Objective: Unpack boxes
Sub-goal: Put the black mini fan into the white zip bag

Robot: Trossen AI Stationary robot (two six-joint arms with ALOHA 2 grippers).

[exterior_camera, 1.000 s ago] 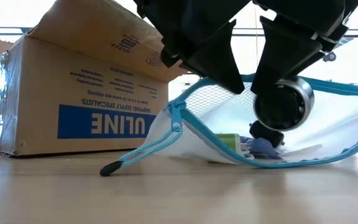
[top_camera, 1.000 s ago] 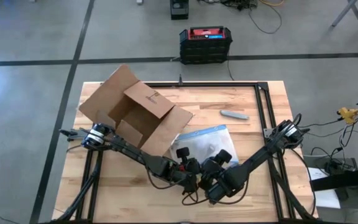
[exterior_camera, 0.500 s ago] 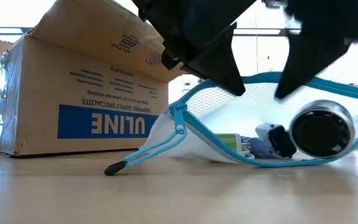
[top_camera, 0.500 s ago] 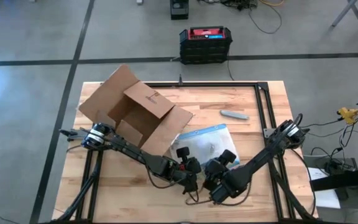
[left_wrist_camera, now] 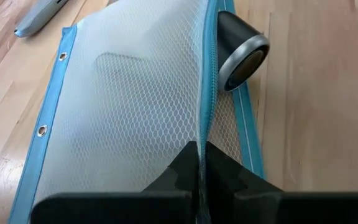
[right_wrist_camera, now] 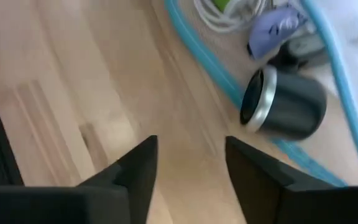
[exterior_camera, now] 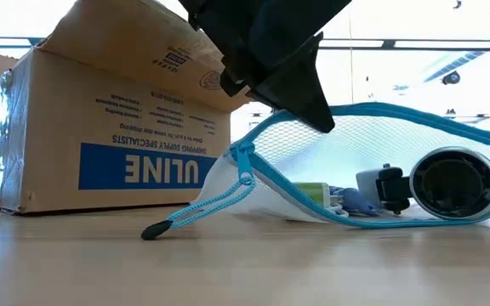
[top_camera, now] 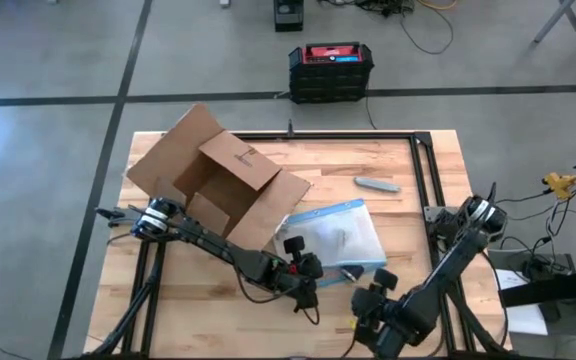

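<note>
left tool clamped on pouch edge

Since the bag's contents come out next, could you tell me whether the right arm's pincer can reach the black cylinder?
Probably yes: the right pincer is open, with bare table between it and the black cylinder, which lies at the mesh pouch's open edge.

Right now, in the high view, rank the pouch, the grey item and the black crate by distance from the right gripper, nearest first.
From the right gripper:
1. Pouch, just beyond it, table centre.
2. Grey item, farther up the table.
3. Black crate, on the floor past the far edge.
</note>
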